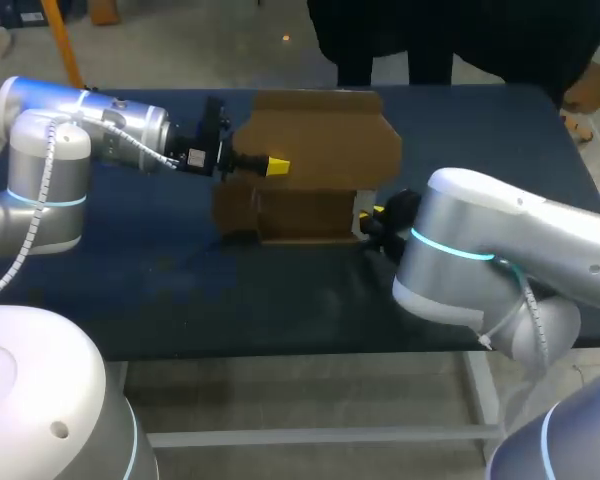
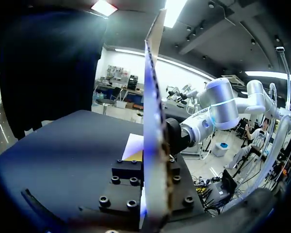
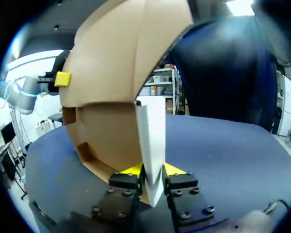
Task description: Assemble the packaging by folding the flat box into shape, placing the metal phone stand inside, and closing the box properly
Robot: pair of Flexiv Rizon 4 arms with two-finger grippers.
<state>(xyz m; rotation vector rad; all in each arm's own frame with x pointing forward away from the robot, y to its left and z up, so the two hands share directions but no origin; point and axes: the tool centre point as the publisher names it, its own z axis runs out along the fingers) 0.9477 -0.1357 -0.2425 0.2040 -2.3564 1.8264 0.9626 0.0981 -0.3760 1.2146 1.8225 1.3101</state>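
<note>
Box [image 1: 300, 215] stood half-folded on the table [image 1: 180, 290], long axis running from one pincer to the other, lid panel [image 1: 320, 140] pointing up. Left pincer [image 1: 272, 165] was clenched on that panel, which ran edge-on straight ahead between its jaws. Right pincer [image 3: 153, 171] was closing on the end flap [image 3: 151, 131], upright between its jaws. We judged both arms equally near. We saw no phone stand.

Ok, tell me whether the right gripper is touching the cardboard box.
Touching: the right wrist view shows the right gripper closing on a flap of the cardboard box.
</note>
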